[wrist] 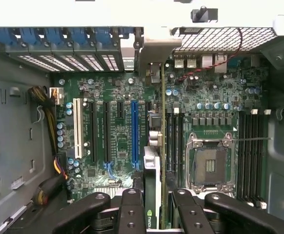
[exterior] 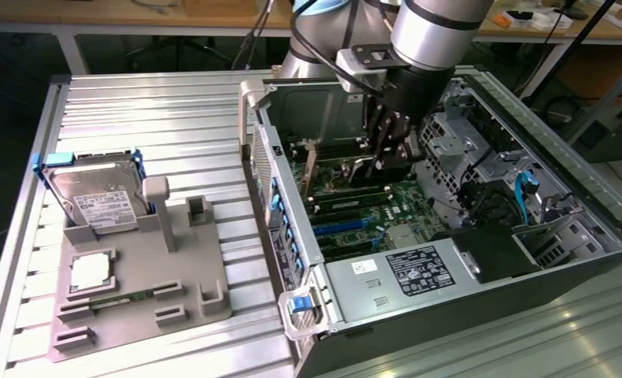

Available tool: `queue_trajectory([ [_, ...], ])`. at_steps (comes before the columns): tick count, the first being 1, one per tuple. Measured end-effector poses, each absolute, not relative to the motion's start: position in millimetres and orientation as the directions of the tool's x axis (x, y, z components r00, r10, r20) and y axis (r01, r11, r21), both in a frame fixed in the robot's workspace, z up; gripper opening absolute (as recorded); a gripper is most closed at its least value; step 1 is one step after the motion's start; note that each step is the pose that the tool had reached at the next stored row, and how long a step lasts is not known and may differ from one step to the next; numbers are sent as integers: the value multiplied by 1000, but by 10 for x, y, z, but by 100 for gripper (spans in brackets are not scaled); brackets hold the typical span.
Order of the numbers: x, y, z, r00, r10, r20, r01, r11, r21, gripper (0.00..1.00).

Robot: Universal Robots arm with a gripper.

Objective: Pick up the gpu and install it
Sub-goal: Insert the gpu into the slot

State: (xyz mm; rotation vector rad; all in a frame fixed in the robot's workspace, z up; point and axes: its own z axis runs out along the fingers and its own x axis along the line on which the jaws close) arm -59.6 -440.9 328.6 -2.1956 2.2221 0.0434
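Wrist view
A: Where is the gpu?
B: It stands on edge between the two black fingers of the gripper. It runs from them to the rear wall of the case, where its silver bracket meets the wall.
A: And the jaws?
B: They are closed on the card, one finger on each face.
A: What lies under it?
B: The green motherboard. The card is just beside the long blue slot, between that slot and the open CPU socket. I cannot tell whether its edge is seated in a slot.

Exterior view
A: Where is the gripper?
B: The arm reaches down into the open computer case, which lies on its side. The fingers are low over the board, near the middle of the case. The card is hard to make out below them.
A: Anything else nearby?
B: A power supply with a label sits at the near end of the case. On the exterior view's left, well apart from the gripper, a hard drive leans in a grey holder on the slatted table.
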Motion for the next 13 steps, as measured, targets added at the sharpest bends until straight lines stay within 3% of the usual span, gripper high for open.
queue_trajectory([
  [13,-596,-4409,3254,-12,-999,-32,-1000,12,7,27],
])
